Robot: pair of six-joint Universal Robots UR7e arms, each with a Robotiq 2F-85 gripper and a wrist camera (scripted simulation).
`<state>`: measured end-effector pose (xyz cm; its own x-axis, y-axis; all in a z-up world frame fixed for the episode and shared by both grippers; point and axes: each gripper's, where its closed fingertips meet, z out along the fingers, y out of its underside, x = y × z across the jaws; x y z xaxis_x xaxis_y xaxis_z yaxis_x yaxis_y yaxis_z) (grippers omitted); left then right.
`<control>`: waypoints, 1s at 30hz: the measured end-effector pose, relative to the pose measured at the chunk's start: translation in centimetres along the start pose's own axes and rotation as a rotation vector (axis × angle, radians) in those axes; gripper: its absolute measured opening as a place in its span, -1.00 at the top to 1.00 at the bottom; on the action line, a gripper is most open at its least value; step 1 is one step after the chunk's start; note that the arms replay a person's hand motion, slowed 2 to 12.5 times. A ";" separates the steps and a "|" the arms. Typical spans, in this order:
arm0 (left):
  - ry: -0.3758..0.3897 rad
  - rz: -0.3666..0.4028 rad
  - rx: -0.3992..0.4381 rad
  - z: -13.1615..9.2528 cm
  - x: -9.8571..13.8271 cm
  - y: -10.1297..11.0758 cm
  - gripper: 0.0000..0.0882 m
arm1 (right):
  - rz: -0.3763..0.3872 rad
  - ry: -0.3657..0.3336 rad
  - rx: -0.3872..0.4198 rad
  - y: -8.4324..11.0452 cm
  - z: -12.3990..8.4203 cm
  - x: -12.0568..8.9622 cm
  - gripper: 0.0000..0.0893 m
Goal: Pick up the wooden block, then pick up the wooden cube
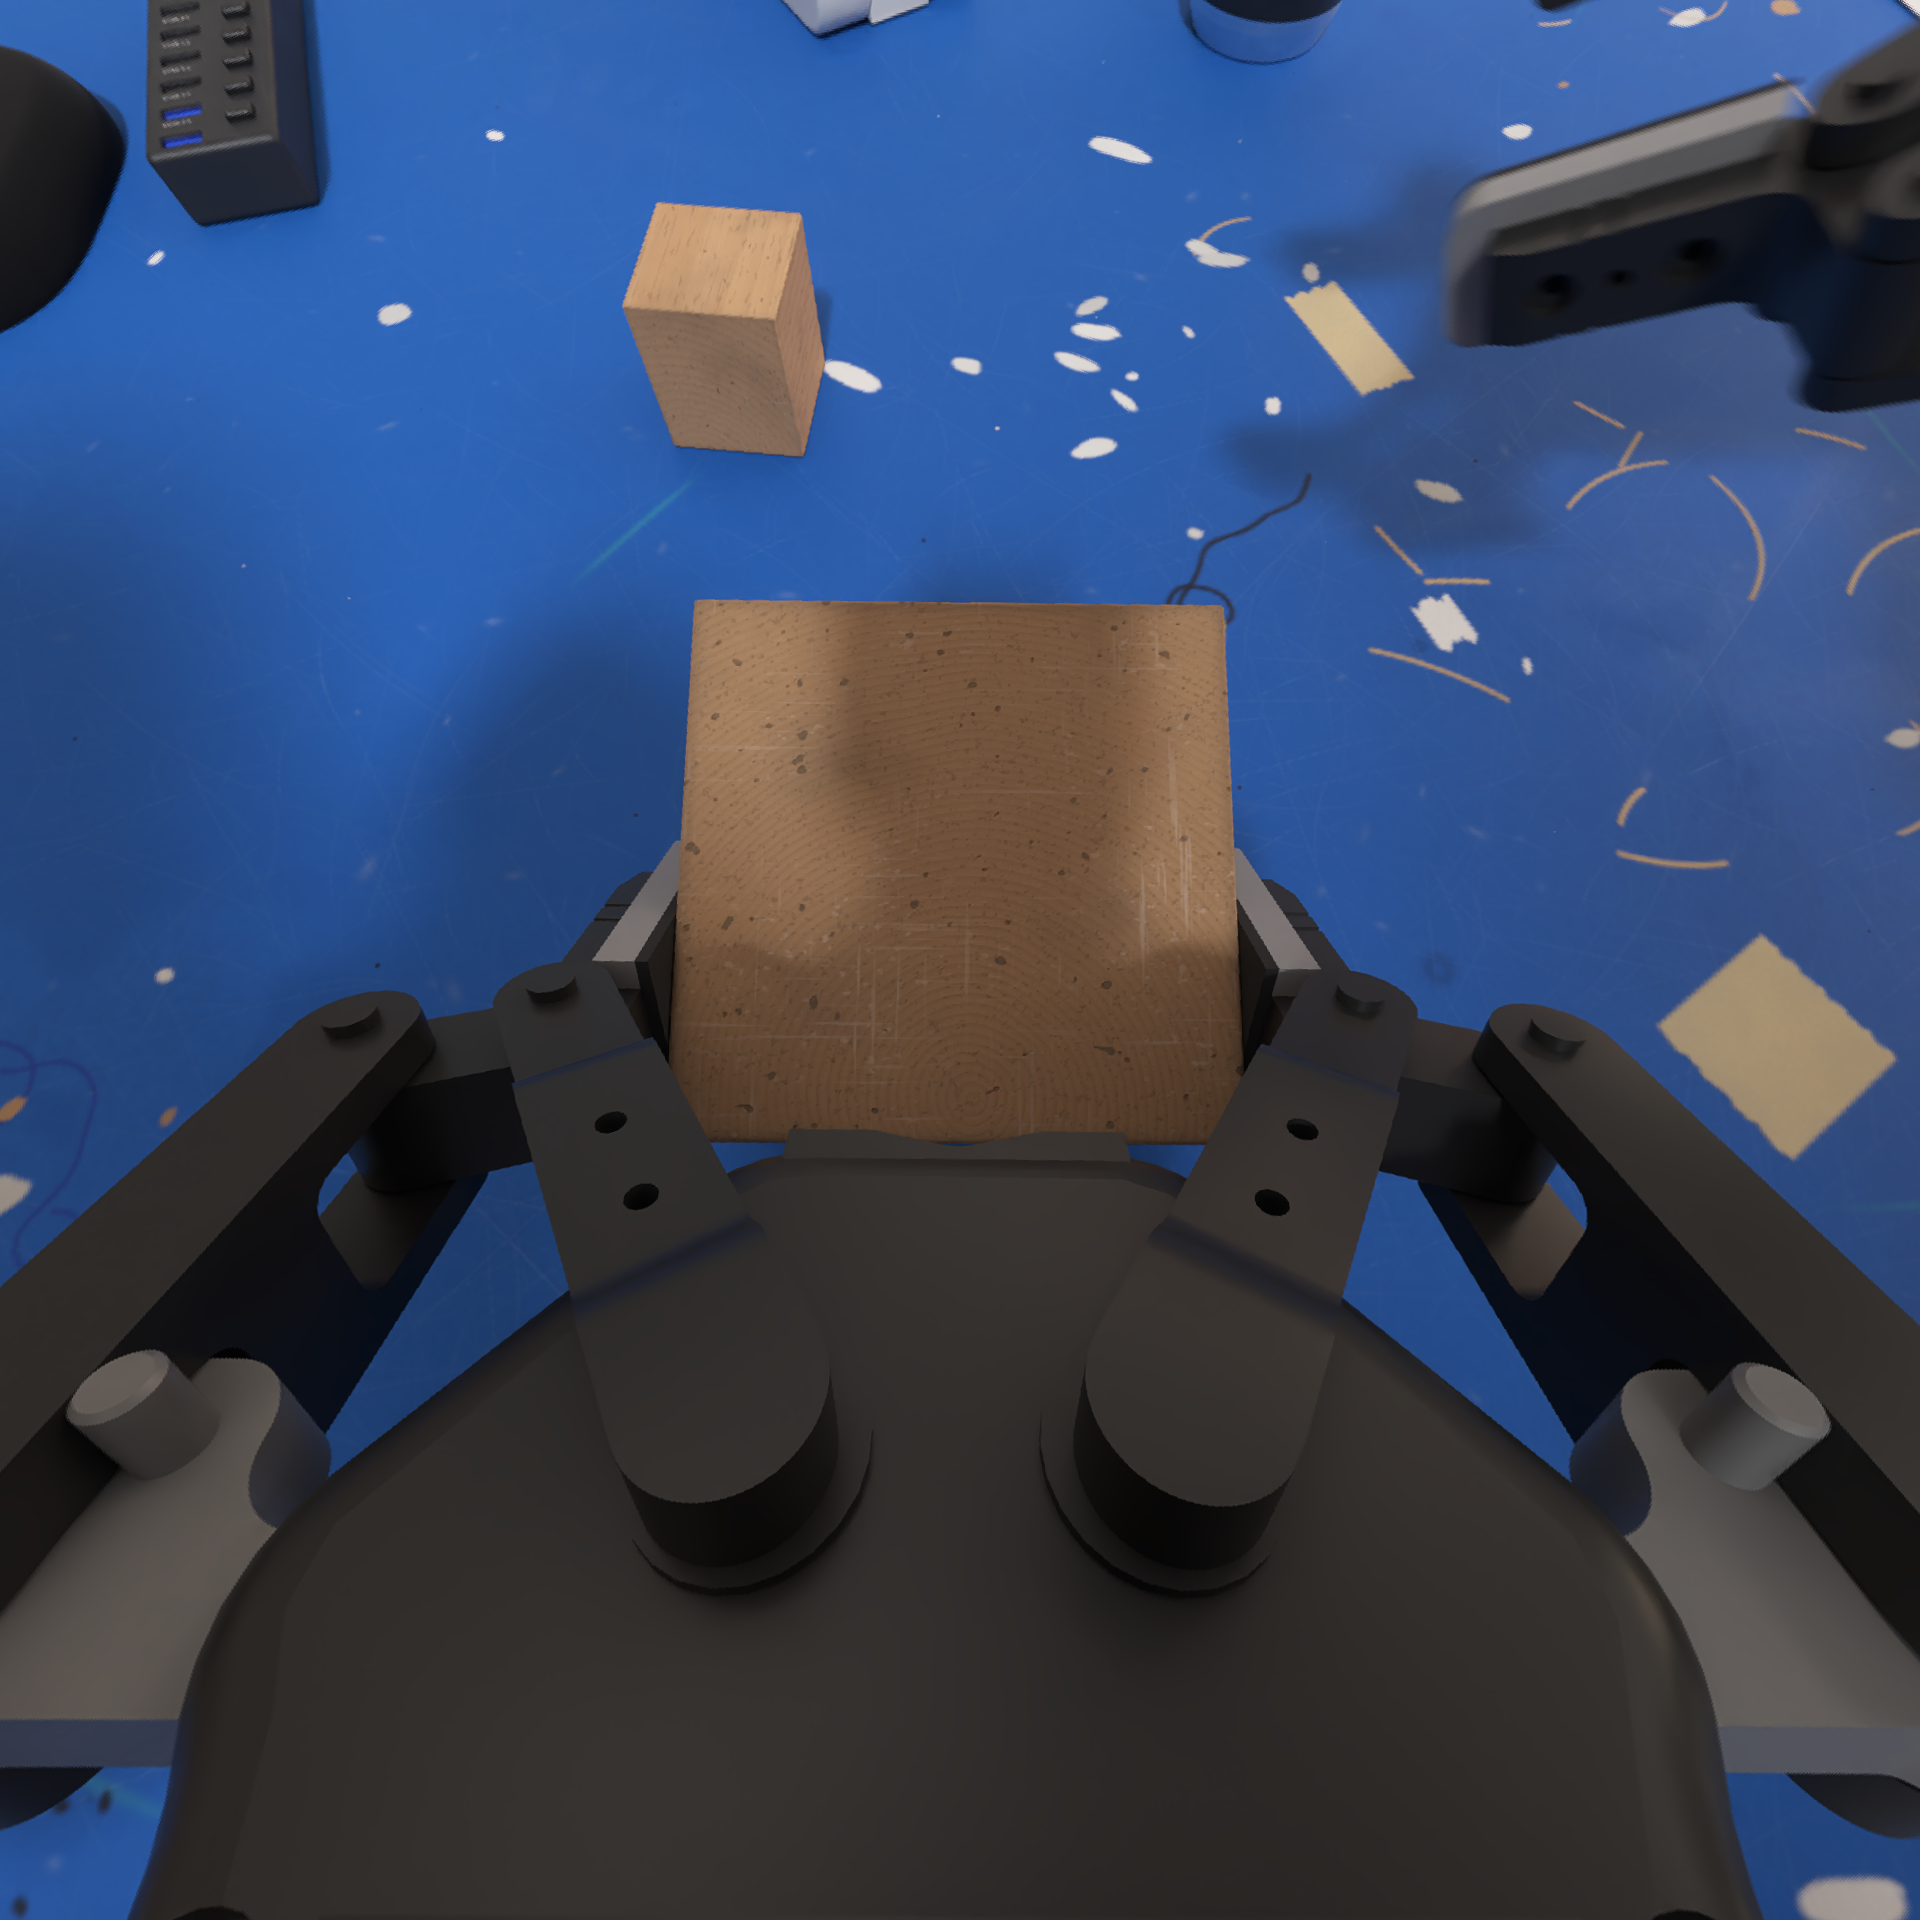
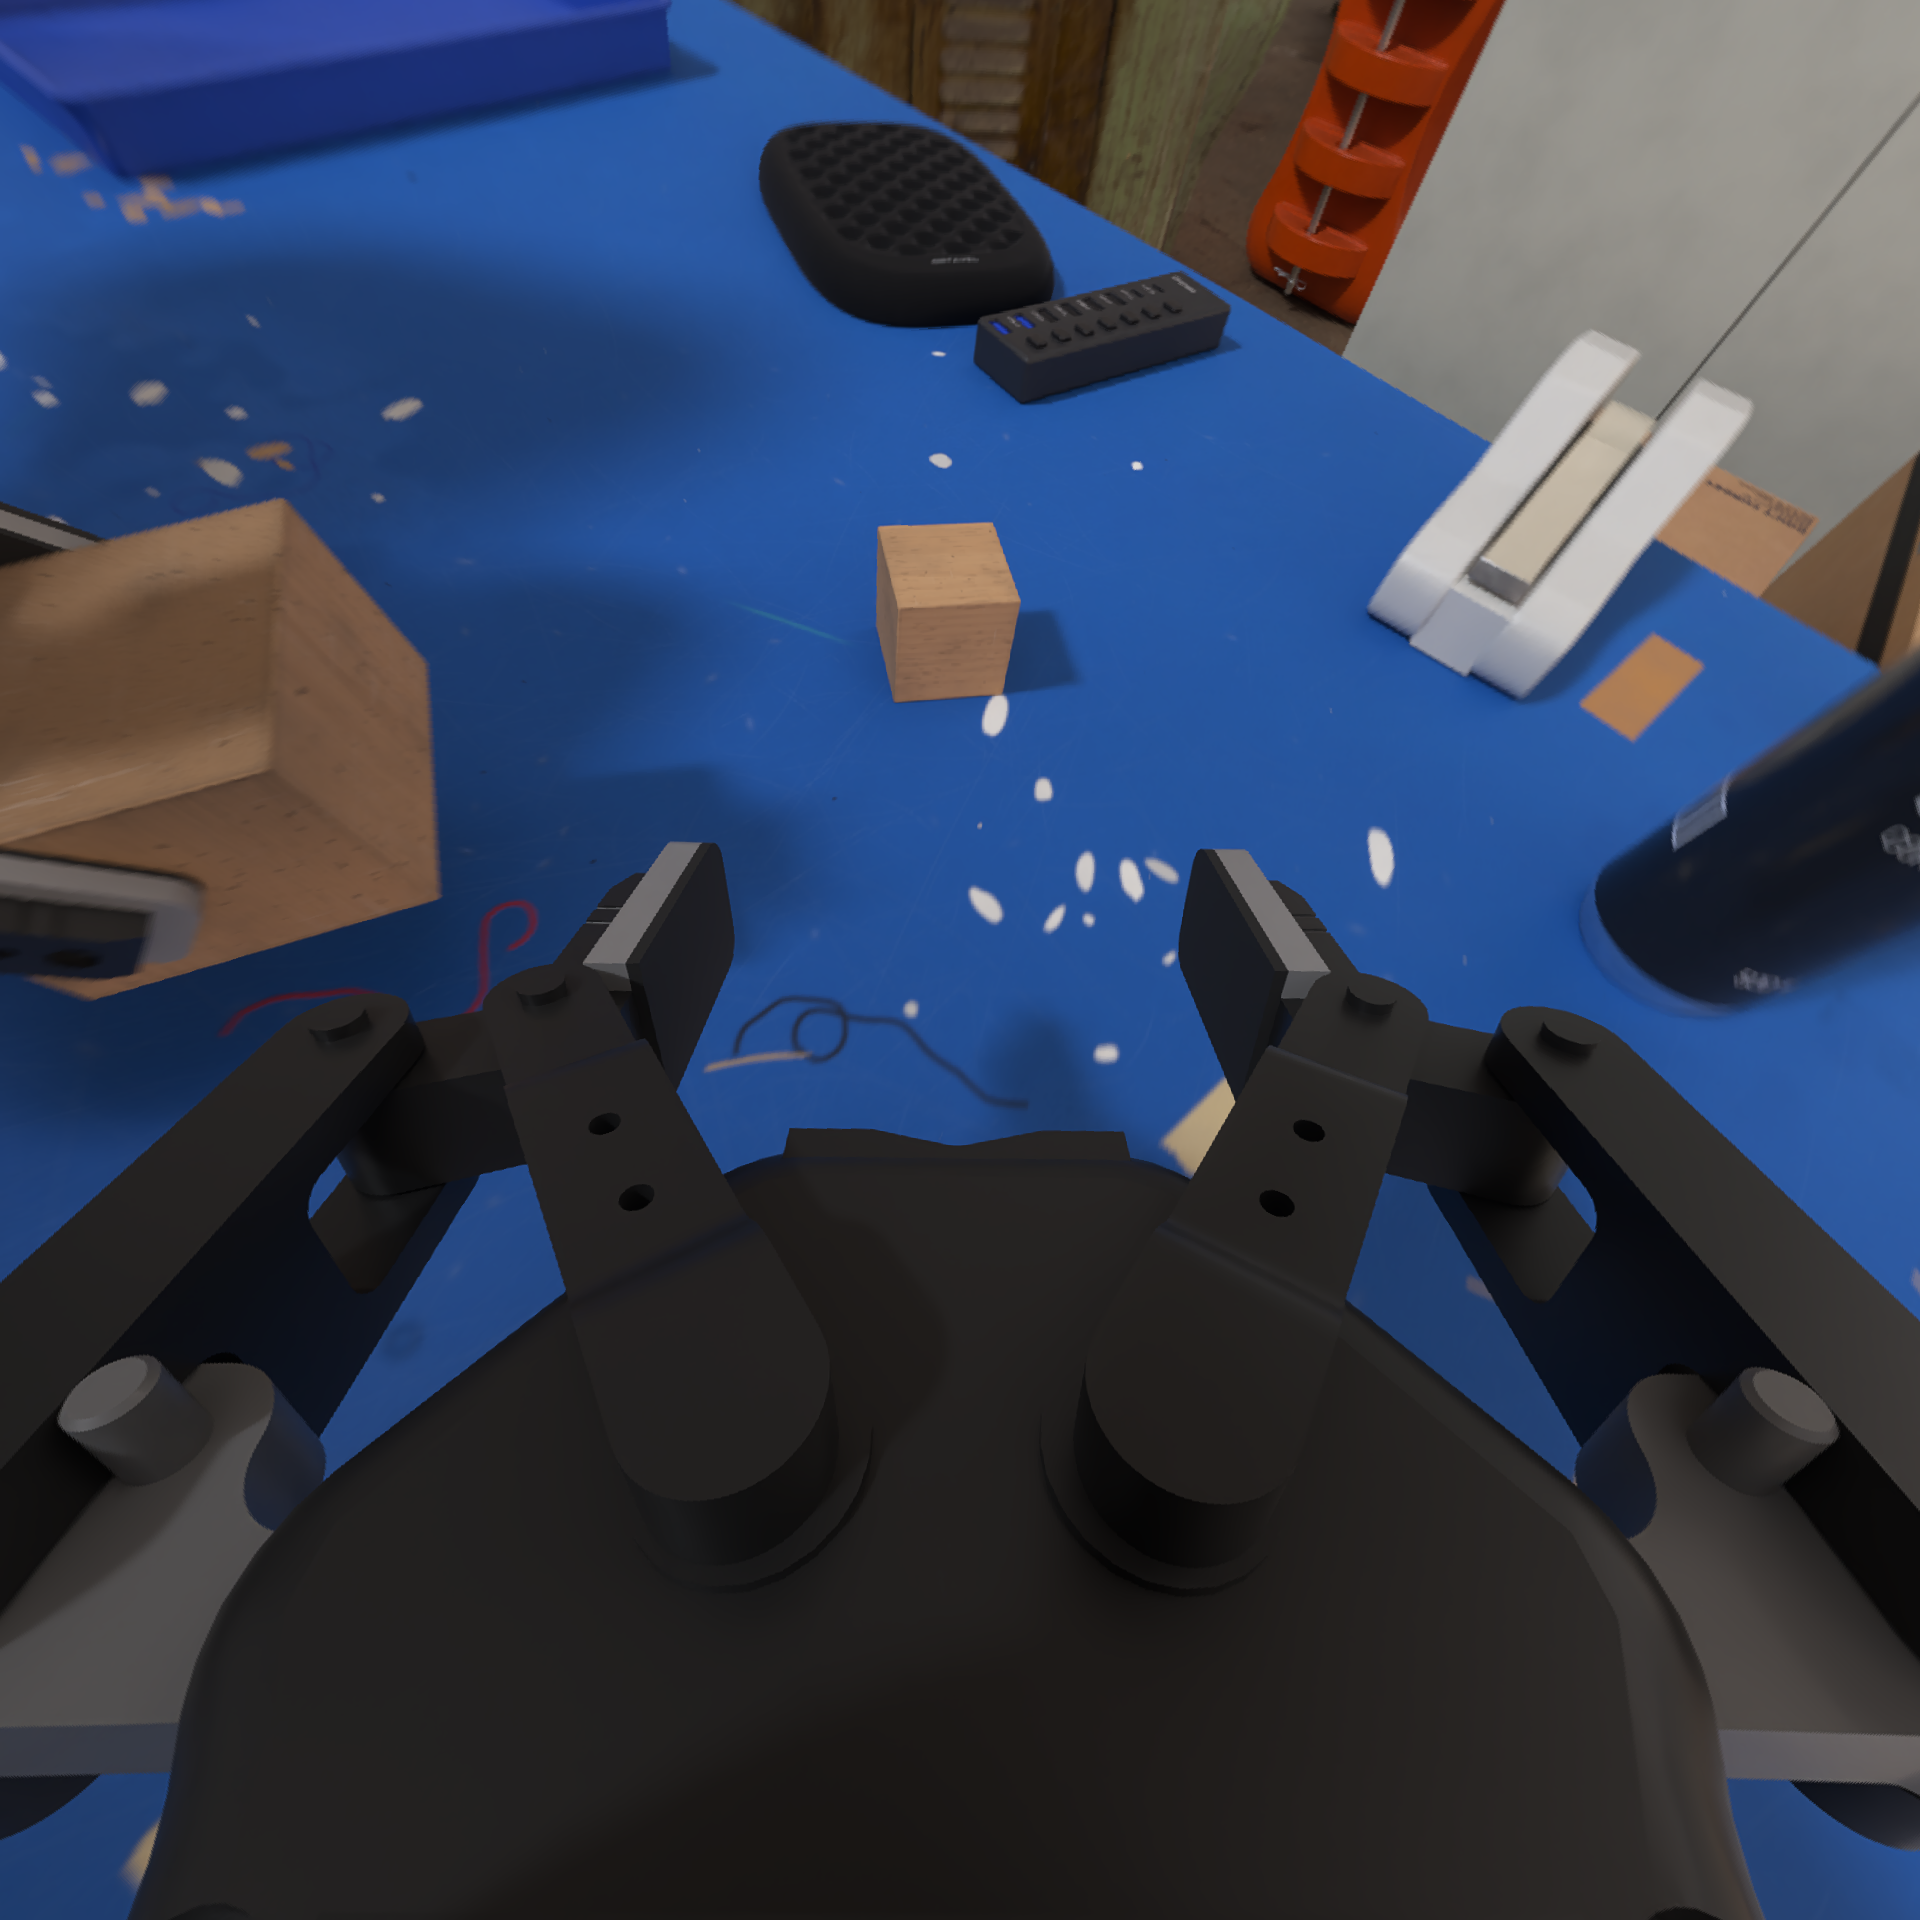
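Observation:
My left gripper [image 1: 956, 914] is shut on a large speckled wooden block [image 1: 956, 862] and holds it above the blue table [image 1: 416, 727]. The block also shows at the left of the right wrist view [image 2: 208, 727], clamped between the left gripper's fingers [image 2: 94, 914]. A smaller pale wooden cube [image 1: 727, 332] stands on the table ahead; it also shows in the right wrist view [image 2: 943, 613]. My right gripper [image 2: 956, 935] is open and empty, above the table short of the cube. It appears blurred at the upper right of the left wrist view [image 1: 1662, 249].
A black port hub [image 2: 1101, 338] and a black perforated pad [image 2: 904, 223] lie beyond the cube. A white holder [image 2: 1558, 520] and a dark cylinder [image 2: 1766, 831] stand at right. A blue tray [image 2: 332, 73] lies far left. Paint flecks and tape scraps mark the table.

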<state>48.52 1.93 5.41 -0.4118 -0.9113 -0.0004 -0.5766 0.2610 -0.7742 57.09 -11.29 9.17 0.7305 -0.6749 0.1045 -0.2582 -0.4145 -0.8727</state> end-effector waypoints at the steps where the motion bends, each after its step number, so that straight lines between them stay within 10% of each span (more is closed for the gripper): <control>1: 0.002 -0.002 -0.001 0.0 -0.1 0.1 -0.67 | -0.030 -0.002 -0.015 -0.3 0.9 0.1 -0.70; 16: 0.020 -0.014 -0.005 -0.4 -0.4 1.2 -0.67 | -0.231 -0.065 -0.204 -2.3 13.1 0.2 -0.78; 30: 0.033 -0.017 0.009 -1.1 -0.5 1.4 -0.67 | -0.295 -0.060 -0.305 -2.1 17.1 -0.6 -0.35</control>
<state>47.17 3.12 4.99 -0.4253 -0.9044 0.0341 -0.5773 0.2421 -0.7798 68.06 0.44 2.80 0.8343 -0.4675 0.2922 -0.2017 -0.7521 -0.6274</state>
